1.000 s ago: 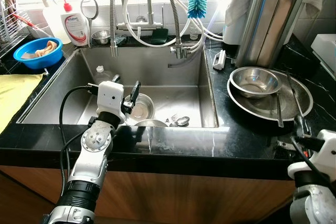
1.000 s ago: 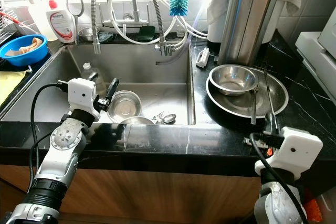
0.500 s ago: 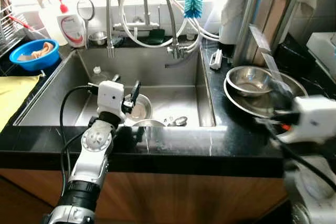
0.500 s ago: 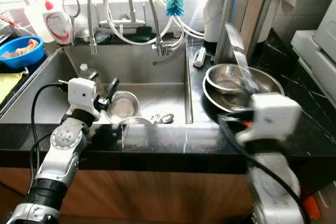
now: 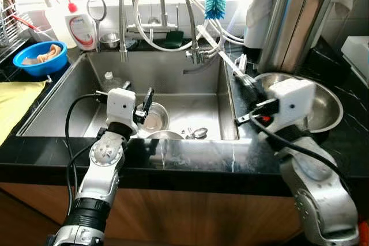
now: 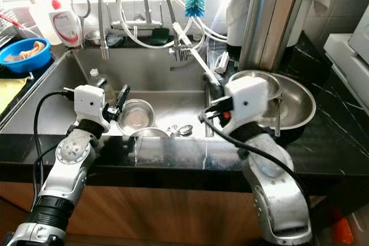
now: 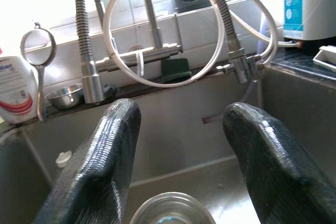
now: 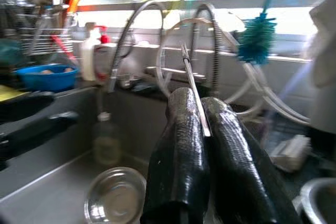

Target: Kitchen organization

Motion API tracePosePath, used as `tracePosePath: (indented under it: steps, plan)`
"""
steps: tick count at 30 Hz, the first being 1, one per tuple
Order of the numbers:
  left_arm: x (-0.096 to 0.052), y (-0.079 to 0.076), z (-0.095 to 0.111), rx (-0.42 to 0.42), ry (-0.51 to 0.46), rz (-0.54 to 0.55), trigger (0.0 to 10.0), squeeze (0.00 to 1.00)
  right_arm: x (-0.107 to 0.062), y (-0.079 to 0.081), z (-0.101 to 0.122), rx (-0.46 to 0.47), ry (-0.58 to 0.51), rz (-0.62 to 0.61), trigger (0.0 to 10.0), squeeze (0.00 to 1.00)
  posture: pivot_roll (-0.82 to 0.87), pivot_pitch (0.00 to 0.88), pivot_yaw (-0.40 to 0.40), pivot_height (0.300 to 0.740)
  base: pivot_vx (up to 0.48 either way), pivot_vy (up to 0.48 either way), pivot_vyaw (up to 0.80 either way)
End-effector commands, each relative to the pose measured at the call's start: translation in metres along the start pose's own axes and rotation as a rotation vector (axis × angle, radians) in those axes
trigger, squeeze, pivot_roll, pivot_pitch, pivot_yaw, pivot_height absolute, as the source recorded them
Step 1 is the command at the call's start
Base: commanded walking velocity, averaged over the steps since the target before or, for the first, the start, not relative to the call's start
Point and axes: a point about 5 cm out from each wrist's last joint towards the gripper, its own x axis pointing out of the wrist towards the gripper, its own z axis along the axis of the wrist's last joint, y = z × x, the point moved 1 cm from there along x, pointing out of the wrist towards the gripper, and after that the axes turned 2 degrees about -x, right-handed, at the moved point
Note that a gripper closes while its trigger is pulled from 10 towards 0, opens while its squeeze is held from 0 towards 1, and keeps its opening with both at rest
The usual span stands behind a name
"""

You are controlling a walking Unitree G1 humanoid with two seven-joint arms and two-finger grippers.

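Now the right tool (image 6: 212, 83) is clenched on a thin, long metal utensil (image 8: 192, 84), perhaps a knife or skewer, holding it over the stainless steel sink (image 5: 167, 79) at its right edge. The left tool (image 5: 144, 105) hangs released, fingers (image 7: 107, 156) spread, above a small round steel bowl (image 6: 136, 114) on the sink floor. A wide steel basin (image 5: 326, 105) sits on the black marble table (image 5: 351, 125).

I see a blue brush (image 5: 217, 2) hanging by the window, a soap bottle (image 5: 81, 26) beside a blue bowl (image 5: 39, 59).
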Motion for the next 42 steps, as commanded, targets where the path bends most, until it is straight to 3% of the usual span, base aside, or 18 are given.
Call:
tracePosePath:
  steps: [1,4,11,22,42]
  plan:
    - [0.002,0.005,0.002,0.029,-0.006,0.011,10.0,0.00,0.007,0.005,-0.009,-0.006,0.059,0.051,10.0,0.00,-0.10,0.000,0.068,0.740,0.000,0.000,0.00]
    - [0.001,0.006,0.002,0.031,-0.006,0.014,10.0,0.00,0.015,0.007,-0.031,0.022,0.177,0.066,10.0,0.00,-0.10,0.000,0.065,0.740,0.000,0.000,0.00]
    - [0.000,0.009,0.003,0.039,-0.006,0.022,10.0,0.00,0.026,-0.003,-0.046,0.044,0.280,0.008,10.0,0.00,-0.08,0.000,0.063,0.740,0.000,0.000,0.00]
    - [0.000,0.008,0.003,0.042,-0.006,0.017,10.0,0.00,0.033,0.000,-0.055,0.092,0.336,0.021,10.0,0.00,-0.07,0.000,0.063,0.740,0.000,0.000,0.00]
    - [0.000,0.006,0.002,0.040,-0.003,0.003,10.0,0.00,0.027,0.004,-0.073,0.122,0.407,0.021,10.0,0.00,-0.06,0.000,0.060,0.740,0.000,0.000,0.00]
